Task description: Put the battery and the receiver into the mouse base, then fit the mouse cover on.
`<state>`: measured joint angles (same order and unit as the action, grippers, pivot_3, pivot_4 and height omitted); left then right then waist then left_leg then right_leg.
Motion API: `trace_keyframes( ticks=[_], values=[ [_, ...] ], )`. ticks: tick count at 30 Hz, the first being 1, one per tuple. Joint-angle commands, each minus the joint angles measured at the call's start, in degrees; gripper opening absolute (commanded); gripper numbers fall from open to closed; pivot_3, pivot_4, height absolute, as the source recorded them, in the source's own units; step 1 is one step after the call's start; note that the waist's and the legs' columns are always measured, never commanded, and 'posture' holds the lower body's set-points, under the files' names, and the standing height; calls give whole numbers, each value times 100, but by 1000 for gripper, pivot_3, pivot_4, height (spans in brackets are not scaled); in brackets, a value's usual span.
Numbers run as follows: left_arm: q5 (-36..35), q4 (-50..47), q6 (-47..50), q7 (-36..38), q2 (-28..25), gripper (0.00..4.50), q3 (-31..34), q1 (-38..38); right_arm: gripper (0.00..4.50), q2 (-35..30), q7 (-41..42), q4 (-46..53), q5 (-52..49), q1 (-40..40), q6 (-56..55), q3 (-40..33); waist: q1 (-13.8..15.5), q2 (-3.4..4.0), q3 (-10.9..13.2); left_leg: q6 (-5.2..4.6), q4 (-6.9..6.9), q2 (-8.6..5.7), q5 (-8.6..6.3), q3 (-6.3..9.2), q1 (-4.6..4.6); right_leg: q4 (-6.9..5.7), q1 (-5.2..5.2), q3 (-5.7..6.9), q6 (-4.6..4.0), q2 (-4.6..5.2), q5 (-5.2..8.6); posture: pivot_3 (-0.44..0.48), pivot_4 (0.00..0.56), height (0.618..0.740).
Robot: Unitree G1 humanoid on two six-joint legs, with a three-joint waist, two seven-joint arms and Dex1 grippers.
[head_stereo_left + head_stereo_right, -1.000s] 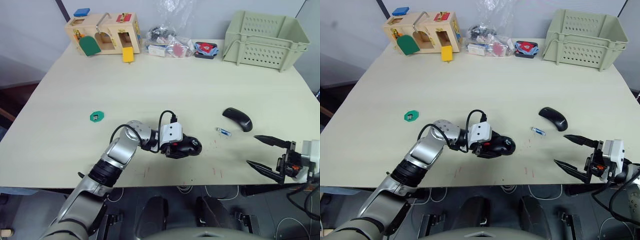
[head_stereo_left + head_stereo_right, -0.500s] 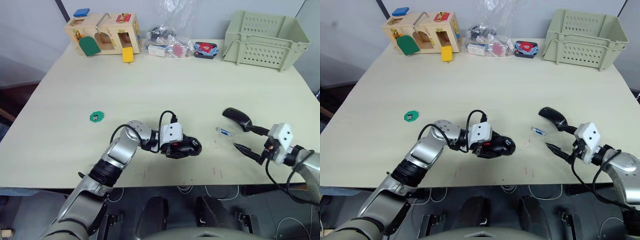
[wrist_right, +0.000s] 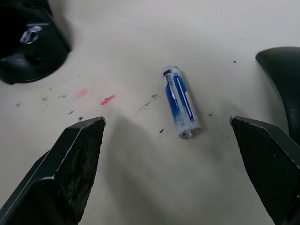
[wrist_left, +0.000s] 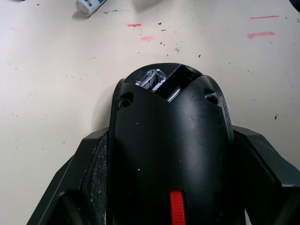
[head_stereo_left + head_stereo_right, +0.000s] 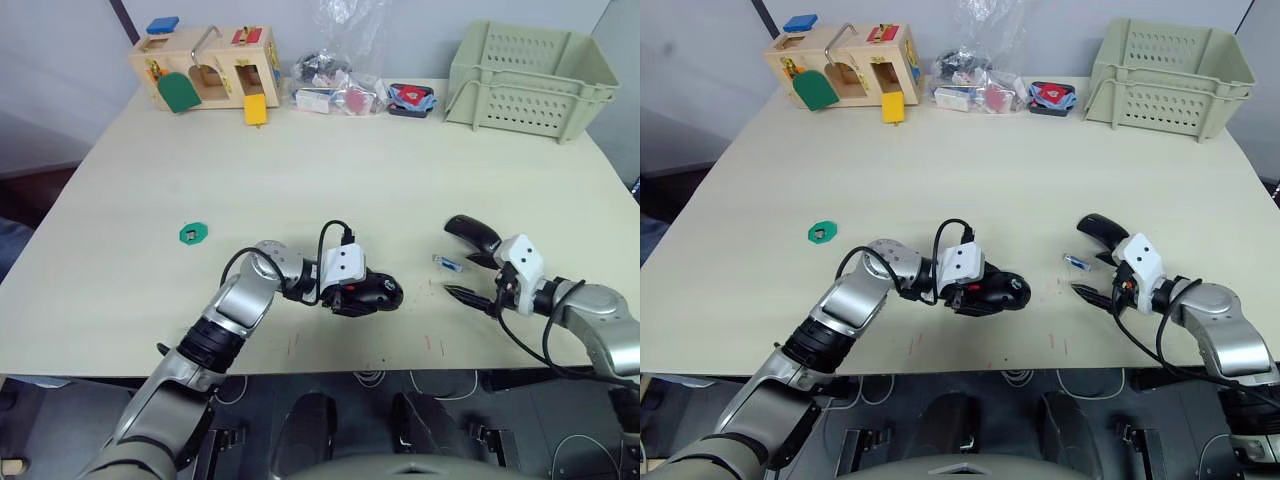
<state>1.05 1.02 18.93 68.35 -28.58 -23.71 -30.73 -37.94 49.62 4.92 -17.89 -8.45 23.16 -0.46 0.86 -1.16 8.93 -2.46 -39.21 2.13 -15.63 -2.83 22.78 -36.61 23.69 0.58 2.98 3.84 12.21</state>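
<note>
My left gripper (image 5: 368, 294) is shut on the black mouse base (image 5: 378, 292), holding it down on the table near the front middle. In the left wrist view the mouse base (image 4: 171, 154) shows a red patch and an exposed slot at its far end. The white and blue battery (image 3: 182, 101) lies flat on the table, to the right of the base. My right gripper (image 5: 462, 276) stands open just short of the battery, with one finger (image 3: 70, 164) on each side of it. The glossy black mouse cover (image 5: 472, 232) lies just behind the battery. The receiver is hidden.
A flat green hexagonal piece (image 5: 193, 233) with a small dark spot lies to the left. At the back stand a wooden lock box (image 5: 205, 65), plastic bags of small parts (image 5: 335, 85) and a beige crate (image 5: 530, 80). Red marks dot the table's front.
My right arm has come in from the table's front right edge to the battery, its fingers still open. The left gripper and the mouse base have not moved.
</note>
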Motion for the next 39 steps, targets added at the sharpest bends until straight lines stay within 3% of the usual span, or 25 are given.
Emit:
trace_keyframes(
  ticks=[1, 3, 5, 7, 11, 13, 14, 23, 31, 39],
  values=[
    [59, -114, 31, -118, -14, 3033, -86, 54, 4500, 2, 46, -129, 72, -138, -190, -12, 0, 0, 0, 0, 0, 0, 0, 0, 1, 1, 0, 0, 0, 0, 0, 0, 150, 740],
    [55, -112, 34, -129, -11, 3033, -94, 69, 4500, 35, 60, -231, 99, -202, -232, 34, -3, 0, 0, 0, 0, 0, 0, -1, 1, 2, 0, -1, 0, 0, 0, 0, 150, 740],
    [39, -94, 24, -124, -14, 3032, -95, 87, 3991, 66, 63, -318, 141, -235, -291, 70, -2, 0, 0, 0, 0, 0, 0, -1, 0, 1, 0, 0, 0, 0, 0, 0, 150, 740],
    [6, -60, 11, -104, -18, 3032, -82, 107, 3257, 99, 70, -408, 187, -247, -368, 88, -2, 0, 0, 0, 0, 0, 0, -1, 0, 1, 0, 0, 0, 0, 0, 0, 150, 740],
    [7, 43, -80, -74, -58, 3032, -77, 116, 1355, 184, 51, -470, 203, -258, -531, 43, -4, 0, 0, 0, 0, 0, 0, -1, 0, 1, 0, 0, 0, 0, 0, 0, 150, 740],
    [7, 90, -102, -74, -59, 3032, -75, 109, 197, 213, 40, -459, 201, -231, -592, 17, -5, 1, 0, 0, 0, 0, 0, -1, 0, 1, 0, 0, 0, 0, 0, 0, 150, 740],
    [6, 103, -107, -75, -59, 3032, -74, 105, 34, 210, 36, -432, 210, -200, -627, 7, -5, 1, 0, 0, 0, 0, 0, -1, 0, 1, 0, 0, 0, 0, 0, 0, 150, 740],
    [-17, 123, -69, -82, -27, 3032, -103, 58, 48, -54, -51, 694, -38, 71, 62, -125, -4, 4, 0, 0, 0, 0, 0, 2, 0, 1, 0, -1, 0, 0, 0, 0, 150, 740],
    [14, 36, 121, -149, -25, 3032, -112, 57, 48, -550, -209, 2347, -575, 143, 1902, -13, -2, 4, -1, 0, 0, 0, 0, 5, 0, 1, 0, 0, 0, 0, 0, 0, 150, 740],
    [15, -229, 332, -226, -5, 3032, -161, 131, 48, -514, -857, 3323, -1215, -696, 4213, 492, 0, 4, -1, 0, 0, 1, 0, 9, 2, 2, 0, 2, -1, 1, 1, 0, 150, 740]
  ],
)
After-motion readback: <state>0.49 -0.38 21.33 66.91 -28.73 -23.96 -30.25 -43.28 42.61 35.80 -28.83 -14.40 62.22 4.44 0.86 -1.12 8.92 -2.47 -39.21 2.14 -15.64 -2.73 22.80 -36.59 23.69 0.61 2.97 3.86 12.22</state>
